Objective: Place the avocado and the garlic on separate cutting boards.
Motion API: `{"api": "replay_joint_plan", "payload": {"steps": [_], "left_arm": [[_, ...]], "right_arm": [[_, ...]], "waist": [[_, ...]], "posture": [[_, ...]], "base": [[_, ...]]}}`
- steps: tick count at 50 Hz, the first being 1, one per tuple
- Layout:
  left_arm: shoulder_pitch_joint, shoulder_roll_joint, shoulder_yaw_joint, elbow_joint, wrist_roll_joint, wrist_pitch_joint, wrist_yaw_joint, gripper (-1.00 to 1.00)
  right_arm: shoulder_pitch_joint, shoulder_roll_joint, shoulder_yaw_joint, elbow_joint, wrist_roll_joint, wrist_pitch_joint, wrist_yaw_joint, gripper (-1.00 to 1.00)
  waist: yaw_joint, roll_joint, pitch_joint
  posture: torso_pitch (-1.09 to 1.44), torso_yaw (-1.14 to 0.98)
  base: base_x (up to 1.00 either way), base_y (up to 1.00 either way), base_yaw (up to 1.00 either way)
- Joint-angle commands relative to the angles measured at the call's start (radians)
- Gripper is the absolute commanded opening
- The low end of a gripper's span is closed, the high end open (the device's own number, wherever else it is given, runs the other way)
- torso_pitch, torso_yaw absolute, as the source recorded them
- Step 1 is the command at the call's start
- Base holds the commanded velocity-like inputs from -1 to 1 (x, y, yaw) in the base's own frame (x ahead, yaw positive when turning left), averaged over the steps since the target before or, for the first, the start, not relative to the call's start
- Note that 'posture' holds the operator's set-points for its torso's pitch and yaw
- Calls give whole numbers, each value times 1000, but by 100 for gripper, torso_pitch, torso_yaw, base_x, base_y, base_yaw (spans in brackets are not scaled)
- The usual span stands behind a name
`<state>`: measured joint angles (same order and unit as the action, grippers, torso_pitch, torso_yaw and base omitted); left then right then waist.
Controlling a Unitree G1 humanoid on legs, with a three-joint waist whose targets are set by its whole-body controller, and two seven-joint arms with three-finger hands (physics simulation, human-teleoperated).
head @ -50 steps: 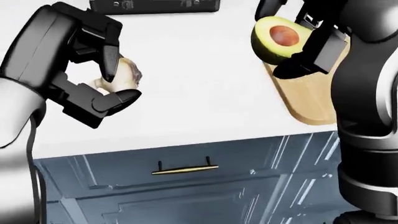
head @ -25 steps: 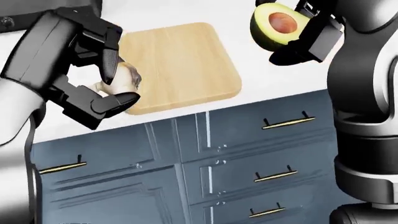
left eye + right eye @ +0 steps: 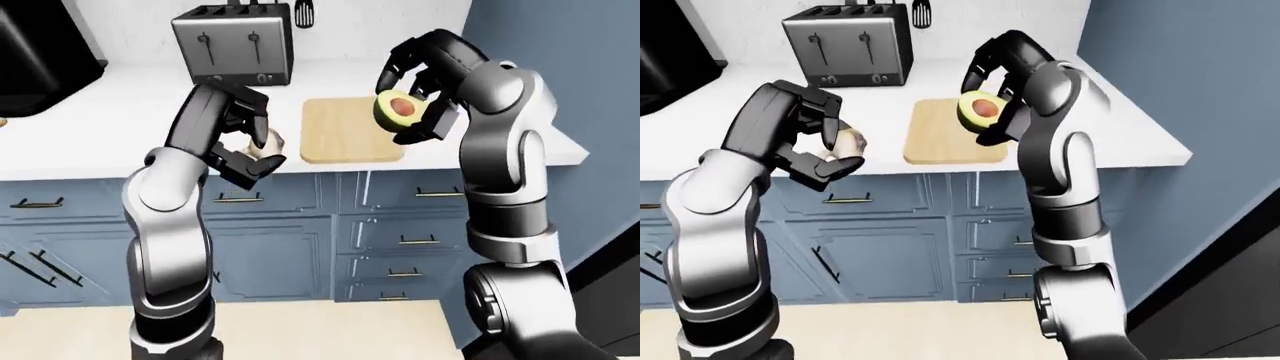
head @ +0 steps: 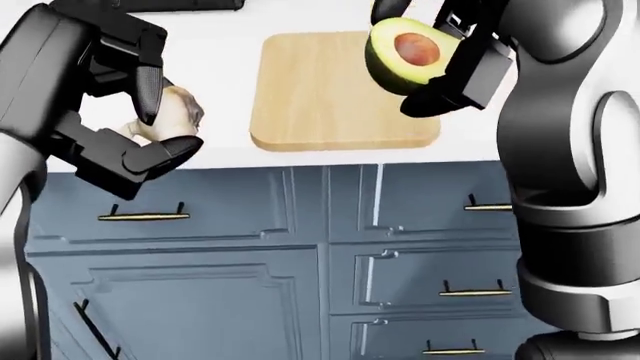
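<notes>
Only one pale wooden cutting board (image 4: 335,90) shows on the white tabletop (image 3: 120,127). Right hand (image 4: 440,64), clamped on the halved green avocado (image 4: 400,52), hovers at its 2 o'clock; left hand (image 4: 135,112) grips the pale garlic bulb (image 4: 175,112) at 9 o'clock. Both could wrongly land together.

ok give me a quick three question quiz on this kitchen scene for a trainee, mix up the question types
1. True or false: the avocado already lies flat on the cutting board.
2. What does the left hand hold?
A. a knife
B. the garlic
C. a cup
3. Fill in: the appliance standing on the counter above the board in the left-eye view is a ____.

Key
1. False: the right hand holds it in the air, cut face showing.
2. B
3. toaster
</notes>
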<state>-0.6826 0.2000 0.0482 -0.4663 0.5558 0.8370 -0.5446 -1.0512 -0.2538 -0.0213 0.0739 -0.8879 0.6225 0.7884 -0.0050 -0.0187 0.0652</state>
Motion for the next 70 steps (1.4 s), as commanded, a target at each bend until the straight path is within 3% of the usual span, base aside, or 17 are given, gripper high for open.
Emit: {"api": "replay_joint_plan", "payload": {"steps": [1, 4, 9, 11, 14, 15, 20, 21, 22, 25, 26, 27, 31, 41, 54, 62, 70], "left_arm": [[-27, 7, 5, -22, 0, -33, 12, -100], [-30, 8, 5, -22, 0, -32, 11, -100], [-22, 10, 10, -18, -7, -42, 15, -100], [-19, 11, 13, -20, -9, -43, 16, -100], [-19, 13, 14, -20, -11, -43, 16, -100], [-18, 13, 14, -19, -12, -44, 17, -100], [-17, 15, 15, -21, -16, -43, 18, -100], [-19, 16, 14, -25, -15, -39, 17, -100], [-19, 17, 14, -27, -14, -37, 16, -100], [-20, 17, 14, -26, -15, -37, 16, -100], [-20, 17, 15, -24, -16, -39, 17, -100], [-19, 18, 17, -24, -18, -41, 17, -100], [-19, 21, 18, -33, -18, -34, 14, -100], [-23, 28, 19, -39, -18, -26, 10, -100], [-13, 28, 25, -34, -29, -38, 16, -100], [-5, 32, 29, -30, -38, -46, 22, -100], [-5, 34, 31, -19, -45, -55, 29, -100]], "right_arm": [[-36, -10, -17, -26, -9, -19, -27, -100], [-40, -8, -15, -22, -8, -21, -28, -100], [-39, -3, -13, -15, -4, -26, -35, -100], [-39, -1, -12, -15, -4, -26, -35, -100], [-43, 0, -13, -11, -3, -25, -37, -100], [-43, 0, -12, -11, -3, -25, -36, -100], [-40, -1, -12, -9, -3, -27, -35, -100], [-41, -1, -13, -13, -2, -24, -31, -100], [-41, -1, -13, -15, -2, -22, -30, -100], [-43, 0, -13, -20, -3, -15, -27, -100], [-44, 0, -14, -19, -2, -16, -28, -100], [-43, 0, -13, -18, 0, -17, -31, -100], [-50, 3, -13, -17, 3, -15, -35, -100], [-92, 18, -9, 50, 27, -34, -98, -100], [-271, 27, -7, 598, 155, -235, -458, -100], [-353, 22, 2, 869, 186, -334, -592, -100], [-376, 34, 12, 980, 199, -379, -653, -100]], "waist": [[-1, -1, -15], [7, -7, -20], [7, 21, -17], [1, 43, -18], [-10, 114, -34], [-12, 119, -40], [-4, 85, -52], [-3, 69, -26], [-3, 63, -27], [6, -1, -27], [13, -15, -43], [14, 11, -29], [13, 1, -35], [13, 23, -38], [21, 17, -33], [27, 13, -36], [28, 13, -39]], "posture": [[0, 0], [0, 0], [0, 0], [0, 0], [0, 0], [0, 0], [0, 0], [0, 0], [0, 0], [0, 0], [0, 0], [0, 0], [0, 0], [0, 0], [0, 0], [0, 0], [0, 0]], "base": [[38, 0, 0], [39, 0, 0], [38, 0, 0], [39, 0, 0], [38, 0, 0], [24, 0, 0], [18, 0, 0], [0, 0, 0], [0, 0, 0], [0, 0, 0], [0, 0, 0], [0, 0, 0], [0, 0, 0], [0, 0, 0], [0, 0, 0], [0, 0, 0], [0, 0, 0]]}}
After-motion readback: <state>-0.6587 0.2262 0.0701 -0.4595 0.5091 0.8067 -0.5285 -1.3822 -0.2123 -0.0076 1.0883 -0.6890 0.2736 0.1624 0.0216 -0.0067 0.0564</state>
